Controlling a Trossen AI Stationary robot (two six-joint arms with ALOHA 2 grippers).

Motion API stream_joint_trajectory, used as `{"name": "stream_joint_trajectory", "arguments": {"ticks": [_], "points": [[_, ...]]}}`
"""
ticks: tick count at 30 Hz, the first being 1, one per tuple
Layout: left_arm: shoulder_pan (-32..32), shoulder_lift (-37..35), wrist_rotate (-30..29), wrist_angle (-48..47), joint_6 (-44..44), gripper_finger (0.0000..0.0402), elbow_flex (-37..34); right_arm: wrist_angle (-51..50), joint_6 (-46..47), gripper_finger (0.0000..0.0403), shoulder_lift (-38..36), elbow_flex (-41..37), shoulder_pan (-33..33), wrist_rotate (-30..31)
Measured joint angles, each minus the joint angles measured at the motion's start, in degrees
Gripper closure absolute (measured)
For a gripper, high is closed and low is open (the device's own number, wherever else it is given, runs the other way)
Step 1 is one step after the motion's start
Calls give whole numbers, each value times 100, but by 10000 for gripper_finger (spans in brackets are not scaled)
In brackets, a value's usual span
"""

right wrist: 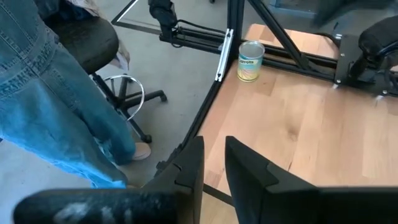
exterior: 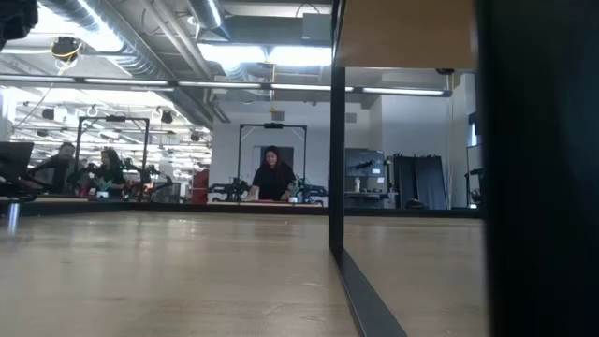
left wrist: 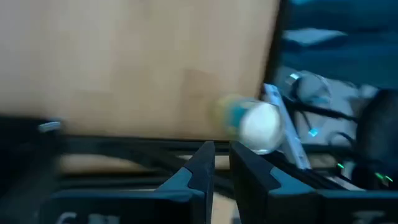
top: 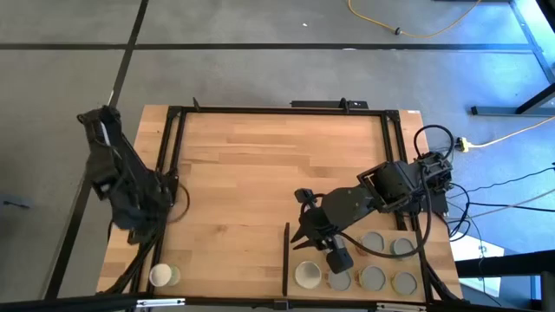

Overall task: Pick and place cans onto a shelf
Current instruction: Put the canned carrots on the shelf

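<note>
While the left pincer (top: 139, 227) is held at the table's (top: 260, 165) left edge with its fingers (left wrist: 196, 171) drawn to a narrow gap and nothing between them, the right pincer (top: 305, 245) is seen just beside the shelf's (top: 381, 260) black strip (top: 286, 260), likewise narrowly parted and empty. Seven cans (top: 373, 277) are gathered on the shelf, a cream-topped one (top: 308, 275) nearest the strip. One can (top: 162, 276) is left standing alone at the table's near left corner, close to the left pincer.
</note>
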Motion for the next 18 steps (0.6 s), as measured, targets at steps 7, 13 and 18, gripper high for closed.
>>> {"name": "stream_joint_trajectory", "arguments": {"ticks": [7,13,18], "points": [[-698,443,-51,1639,114,358,-928,0,-13,336,2,-2,-37,170],[-1132,1139,-186,2006,98,358,-1172,0,-285,336,4,-2,-46,240],[-1246,1507,-216,2413,-12,358,-1172,-2,-305,336,7,-4,-48,251]]}}
